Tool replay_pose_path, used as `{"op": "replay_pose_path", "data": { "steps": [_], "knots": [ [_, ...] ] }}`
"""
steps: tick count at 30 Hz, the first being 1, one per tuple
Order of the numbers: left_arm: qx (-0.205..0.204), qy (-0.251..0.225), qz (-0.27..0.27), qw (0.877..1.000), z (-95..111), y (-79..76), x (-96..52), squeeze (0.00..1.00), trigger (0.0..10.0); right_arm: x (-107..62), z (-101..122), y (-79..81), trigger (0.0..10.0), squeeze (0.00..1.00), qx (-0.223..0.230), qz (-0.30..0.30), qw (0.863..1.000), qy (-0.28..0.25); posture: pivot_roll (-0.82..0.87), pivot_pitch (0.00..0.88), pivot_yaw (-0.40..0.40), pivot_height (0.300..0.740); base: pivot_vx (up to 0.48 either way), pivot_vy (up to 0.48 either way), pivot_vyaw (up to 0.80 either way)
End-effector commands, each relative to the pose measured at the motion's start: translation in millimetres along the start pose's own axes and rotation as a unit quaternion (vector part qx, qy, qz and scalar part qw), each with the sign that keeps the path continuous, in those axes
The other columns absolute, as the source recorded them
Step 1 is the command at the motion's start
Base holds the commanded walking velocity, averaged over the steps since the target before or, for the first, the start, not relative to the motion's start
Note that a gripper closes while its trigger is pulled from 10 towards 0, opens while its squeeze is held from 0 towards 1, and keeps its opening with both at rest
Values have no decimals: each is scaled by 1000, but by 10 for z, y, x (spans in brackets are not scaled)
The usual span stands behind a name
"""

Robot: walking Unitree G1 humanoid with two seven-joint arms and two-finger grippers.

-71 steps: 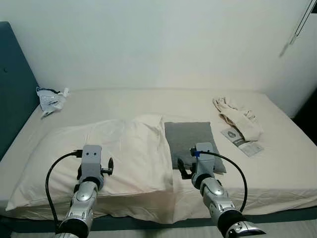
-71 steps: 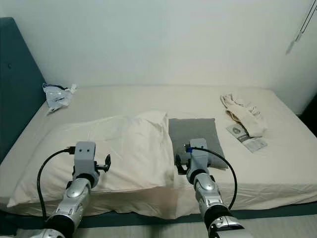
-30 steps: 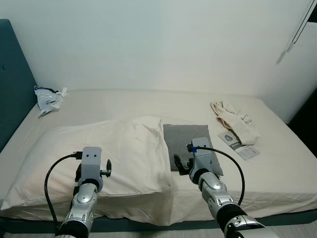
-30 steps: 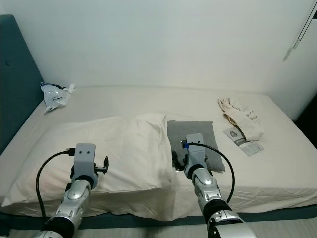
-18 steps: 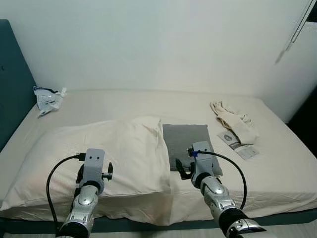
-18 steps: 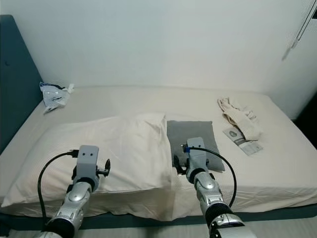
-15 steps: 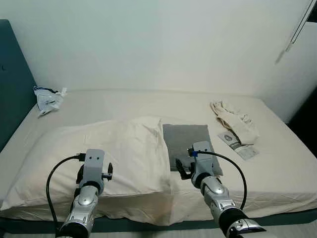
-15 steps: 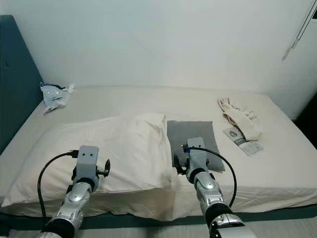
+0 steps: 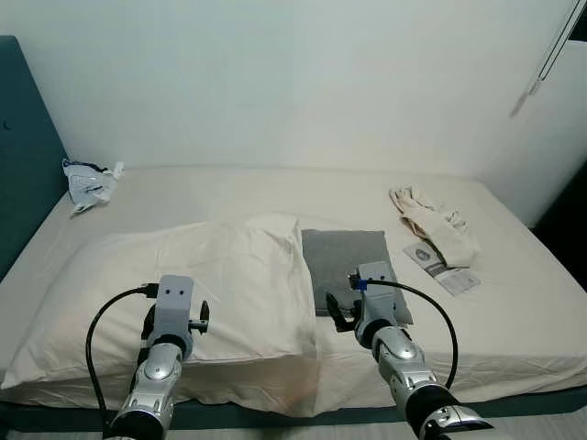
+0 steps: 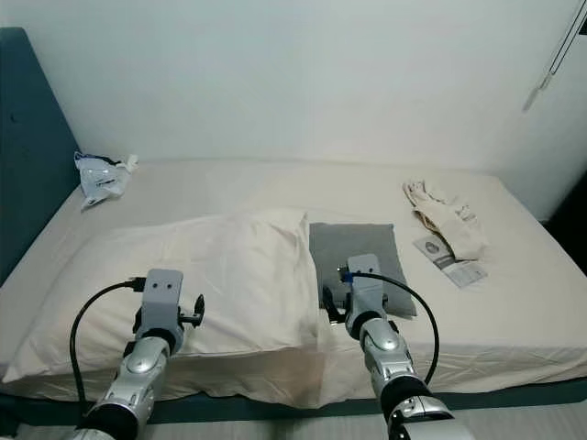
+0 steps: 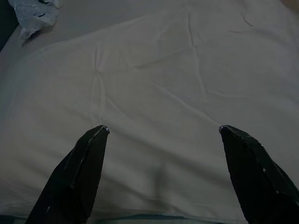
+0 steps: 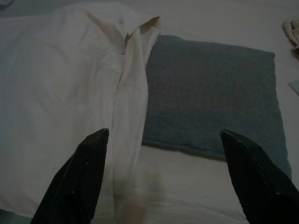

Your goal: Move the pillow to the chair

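Silver arms raised | left hand (image 11: pixel 161 135) spread over pillow (image 9: pixel 183 284) | right hand (image 12: pixel 163 140) spread

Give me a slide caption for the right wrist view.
Open right gripper poised over the gray pillow beside the white pillow.

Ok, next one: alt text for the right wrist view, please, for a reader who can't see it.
The right hand, its two black fingers spread wide, hovers low over a bed, facing the gap where a small gray pillow lies against the rumpled edge of a large cream pillow. Nothing is held between the fingers.
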State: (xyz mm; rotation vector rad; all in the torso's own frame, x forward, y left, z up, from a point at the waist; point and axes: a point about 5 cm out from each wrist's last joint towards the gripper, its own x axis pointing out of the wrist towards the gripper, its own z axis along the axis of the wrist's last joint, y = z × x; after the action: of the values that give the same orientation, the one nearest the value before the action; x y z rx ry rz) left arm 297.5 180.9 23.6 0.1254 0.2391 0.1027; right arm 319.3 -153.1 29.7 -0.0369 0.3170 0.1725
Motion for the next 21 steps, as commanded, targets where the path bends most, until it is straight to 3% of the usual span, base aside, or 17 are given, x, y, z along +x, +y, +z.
{"op": "replay_pose_path", "data": {
  "steps": [1,11,21],
  "knots": [
    [-4,0,-3,1000,7,-7,4,0,10000,-17,-34,-17,10000,0,3,-5,1000,3,-31,27,-81,740,0,0,0],
    [-6,4,-6,1000,-5,-8,5,0,10000,-13,-9,2,10000,0,-23,1,1000,-4,-38,25,-70,740,0,0,0],
    [-11,6,-2,1000,-12,2,3,0,10000,-42,-81,-13,10000,0,-13,-9,1000,6,-28,22,-71,740,0,0,0]
  ]
}}
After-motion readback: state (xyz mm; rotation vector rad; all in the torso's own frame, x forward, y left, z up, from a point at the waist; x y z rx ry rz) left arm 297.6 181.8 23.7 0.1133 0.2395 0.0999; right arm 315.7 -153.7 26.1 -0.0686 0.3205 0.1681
